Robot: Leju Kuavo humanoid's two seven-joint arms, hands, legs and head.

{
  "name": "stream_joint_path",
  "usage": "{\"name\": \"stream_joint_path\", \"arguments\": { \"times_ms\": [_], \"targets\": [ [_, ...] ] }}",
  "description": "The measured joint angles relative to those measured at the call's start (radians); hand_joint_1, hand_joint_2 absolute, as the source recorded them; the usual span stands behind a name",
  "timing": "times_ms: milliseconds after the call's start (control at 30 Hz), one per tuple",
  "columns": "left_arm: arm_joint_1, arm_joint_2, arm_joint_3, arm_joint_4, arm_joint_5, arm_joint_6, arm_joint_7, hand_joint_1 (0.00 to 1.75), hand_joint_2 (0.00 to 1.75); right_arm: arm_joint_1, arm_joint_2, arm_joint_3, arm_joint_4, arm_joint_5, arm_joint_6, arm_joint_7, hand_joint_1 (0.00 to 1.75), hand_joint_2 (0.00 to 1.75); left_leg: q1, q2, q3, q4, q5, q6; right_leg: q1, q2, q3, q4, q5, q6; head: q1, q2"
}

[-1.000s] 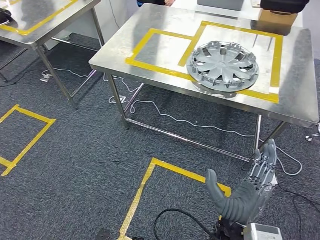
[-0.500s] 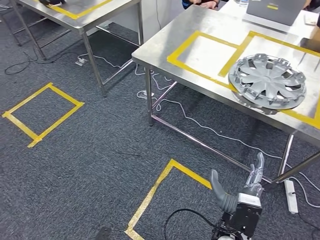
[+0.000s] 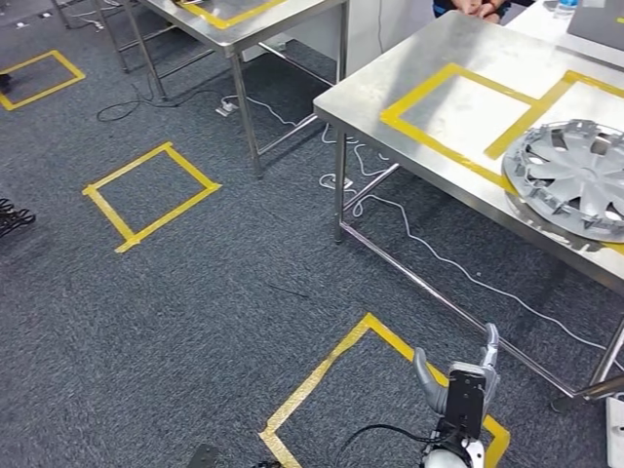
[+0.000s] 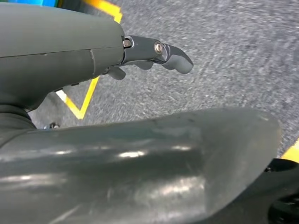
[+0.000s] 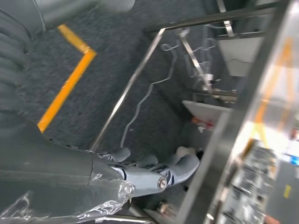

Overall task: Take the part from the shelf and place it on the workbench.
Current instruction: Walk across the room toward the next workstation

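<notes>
From the head camera I see the grey plastic wheel cover point(image 3: 570, 180) lying flat on the stainless steel workbench point(image 3: 442, 58), at its right end, partly over the yellow tape rectangles point(image 3: 456, 102) marked on the top. Low in the picture my right hand point(image 3: 460, 385) hangs over the dark grey carpet point(image 3: 220, 283), above a yellow tape square point(image 3: 346, 375) on the floor; its thumb is splayed away from the fingers and it holds nothing. A second steel table point(image 3: 243, 15) stands further back on the left, and another yellow floor square point(image 3: 151, 193) lies in front of it. A white cable point(image 3: 442, 263) trails under the workbench.

On the left wrist camera my left hand point(image 4: 155, 51) shows dark fingers stretched out straight over the carpet, with nothing in them; a yellow tape corner point(image 4: 79, 105) sits beyond.

On the right wrist camera I see the right hand's fingers point(image 5: 169, 170) extended and loosely apart, empty, near the workbench's steel leg frame point(image 5: 141, 70).
</notes>
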Motion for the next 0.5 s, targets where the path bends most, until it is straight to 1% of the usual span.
{"name": "stream_joint_path", "arguments": {
  "times_ms": [33, 67, 100, 133, 167, 200, 233, 267, 300, 333, 367, 400, 433, 467, 500],
  "targets": [
    [0.000, 0.000, 0.000, 0.000, -0.001, 0.000, 0.000, 0.00, 0.00, -0.011, 0.001, -0.019, 0.033, 0.007, -0.003, -0.006, 0.00, 1.75, -0.001, 0.013, 0.034, -0.057, 0.031, 0.002, 0.000, -0.013, 0.001, 0.000, -0.001, 0.002, 0.000, 0.000],
    [-0.001, 0.000, 0.001, 0.000, -0.002, -0.001, 0.000, 0.00, 0.00, -0.023, 0.001, -0.036, 0.066, 0.017, -0.010, -0.009, 0.00, 1.75, -0.003, 0.040, 0.073, -0.125, 0.058, 0.005, 0.003, -0.025, 0.002, 0.002, -0.003, 0.005, 0.000, 0.000],
    [-0.003, 0.000, 0.001, 0.000, -0.002, -0.001, -0.001, 0.00, 0.00, -0.036, 0.002, -0.051, 0.099, 0.027, -0.017, -0.011, 0.00, 1.75, -0.005, 0.063, 0.105, -0.182, 0.075, 0.010, 0.007, -0.035, 0.002, 0.004, -0.006, 0.010, -0.001, 0.000],
    [-0.005, 0.000, 0.001, 0.000, -0.003, -0.002, -0.001, 0.00, 0.00, -0.050, 0.002, -0.069, 0.136, 0.035, -0.025, -0.013, 0.00, 1.75, -0.007, 0.080, 0.124, -0.218, 0.082, 0.015, 0.010, -0.045, 0.003, 0.006, -0.008, 0.015, -0.001, 0.000],
    [-0.006, -0.001, 0.002, 0.000, -0.004, -0.003, -0.001, 0.00, 0.00, -0.066, 0.002, -0.089, 0.180, 0.039, -0.033, -0.016, 0.00, 1.75, -0.009, 0.085, 0.131, -0.235, 0.081, 0.020, 0.013, -0.055, 0.004, 0.006, -0.010, 0.021, 0.000, 0.000],
    [-0.006, -0.001, 0.003, 0.000, -0.006, -0.003, -0.001, 0.00, 0.00, -0.085, 0.002, -0.112, 0.232, 0.042, -0.044, -0.021, 0.00, 1.75, -0.009, 0.074, 0.129, -0.238, 0.080, 0.026, 0.014, -0.066, 0.006, 0.005, -0.011, 0.026, 0.000, 0.000],
    [-0.003, -0.001, 0.004, 0.000, -0.007, -0.003, -0.001, 0.00, 0.00, -0.107, 0.000, -0.139, 0.292, 0.042, -0.053, -0.027, 0.00, 1.31, -0.008, 0.063, 0.128, -0.240, 0.082, 0.032, 0.012, -0.063, 0.008, 0.005, -0.014, 0.032, 0.002, 0.000],
    [-0.002, -0.001, 0.006, 0.000, -0.008, -0.003, -0.002, 0.00, 0.00, -0.129, -0.004, -0.167, 0.355, 0.041, -0.061, -0.035, 0.00, 0.87, -0.006, 0.052, 0.129, -0.241, 0.083, 0.037, 0.009, -0.044, 0.006, 0.015, -0.024, 0.038, 0.002, 0.000],
    [-0.002, -0.002, 0.007, 0.000, -0.009, -0.002, -0.002, 0.00, 0.00, -0.147, -0.010, -0.196, 0.416, 0.039, -0.065, -0.041, 0.00, 0.44, -0.004, 0.040, 0.129, -0.242, 0.085, 0.043, 0.007, -0.017, -0.004, 0.043, -0.044, 0.043, 0.004, 0.000],
    [-0.003, -0.002, 0.008, 0.000, -0.011, -0.002, -0.002, 0.00, 0.00, -0.159, -0.017, -0.224, 0.472, 0.036, -0.066, -0.045, 0.00, 0.00, -0.002, 0.028, 0.129, -0.243, 0.087, 0.048, 0.004, 0.016, -0.025, 0.091, -0.073, 0.048, 0.006, 0.000],
    [-0.006, -0.002, 0.009, 0.000, -0.011, -0.002, -0.003, 0.00, 0.00, -0.166, -0.025, -0.247, 0.521, 0.036, -0.066, -0.045, 0.00, 0.00, -0.002, 0.015, 0.128, -0.243, 0.087, 0.052, 0.004, 0.039, -0.055, 0.157, -0.106, 0.049, 0.009, 0.000],
    [-0.007, -0.003, 0.009, 0.000, -0.012, -0.002, -0.004, 0.00, 0.00, -0.170, -0.033, -0.267, 0.566, 0.040, -0.066, -0.036, 0.00, 0.00, -0.002, 0.001, 0.127, -0.243, 0.088, 0.054, 0.004, 0.049, -0.087, 0.225, -0.134, 0.050, 0.010, 0.000],
    [-0.006, -0.002, 0.009, 0.000, -0.012, -0.002, -0.004, 0.00, 0.00, -0.174, -0.041, -0.282, 0.609, 0.050, -0.068, -0.017, 0.00, 0.00, -0.002, -0.013, 0.127, -0.243, 0.088, 0.055, 0.004, 0.053, -0.112, 0.273, -0.146, 0.051, 0.011, 0.000],
    [-0.005, -0.002, 0.010, 0.000, -0.012, -0.002, -0.005, 0.00, 0.00, -0.178, -0.050, -0.293, 0.648, 0.066, -0.073, 0.009, 0.00, 0.00, -0.002, -0.026, 0.127, -0.243, 0.088, 0.055, 0.003, 0.054, -0.123, 0.288, -0.141, 0.051, 0.011, 0.000],
    [-0.003, -0.002, 0.011, 0.000, -0.012, -0.001, -0.005, 0.00, 0.00, -0.181, -0.059, -0.302, 0.683, 0.085, -0.083, 0.040, 0.00, 0.00, -0.001, -0.039, 0.128, -0.242, 0.088, 0.054, 0.002, 0.055, -0.115, 0.262, -0.116, 0.050, 0.011, 0.000]
  ]
}}
